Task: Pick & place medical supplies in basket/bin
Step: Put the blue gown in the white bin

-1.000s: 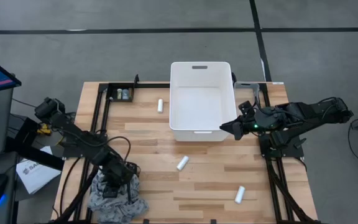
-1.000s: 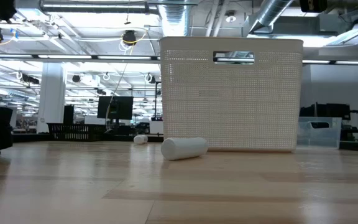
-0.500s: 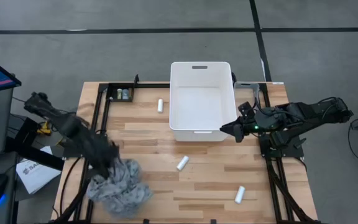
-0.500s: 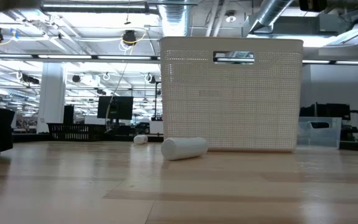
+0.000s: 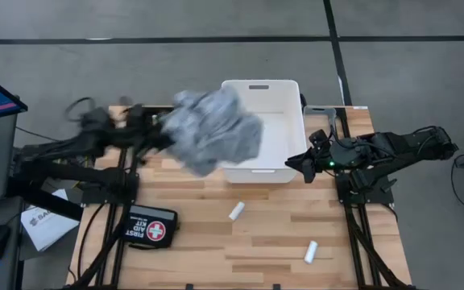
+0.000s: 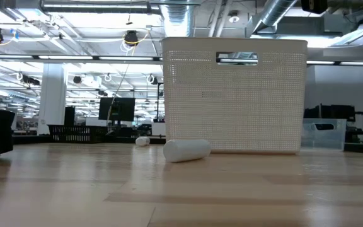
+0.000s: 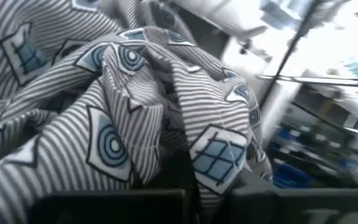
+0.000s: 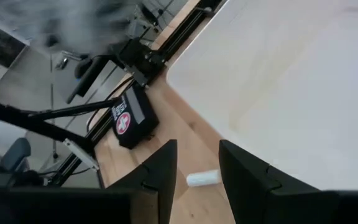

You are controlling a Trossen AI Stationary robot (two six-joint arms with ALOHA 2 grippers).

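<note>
1. Left gripper (image 5: 161, 137) is clamped on my grey patterned cloth bandage (image 5: 214, 129), carried over the white tub's (image 5: 262, 86) 9 o'clock rim.
2. Next I'd judge: clear the rim, release inside.
3. Right gripper (image 5: 295, 166) waits at the tub's 4 o'clock, fingers apart.
4. Wooden table (image 5: 272, 234) holds 3 gauze rolls (image 5: 236, 212); the low view shows an office hall.

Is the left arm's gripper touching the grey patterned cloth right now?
Touching. In the left wrist view the grey patterned cloth is bunched right into the left gripper, its jaws shut on a fold. The high view shows the cloth lifted at the white tub.
</note>
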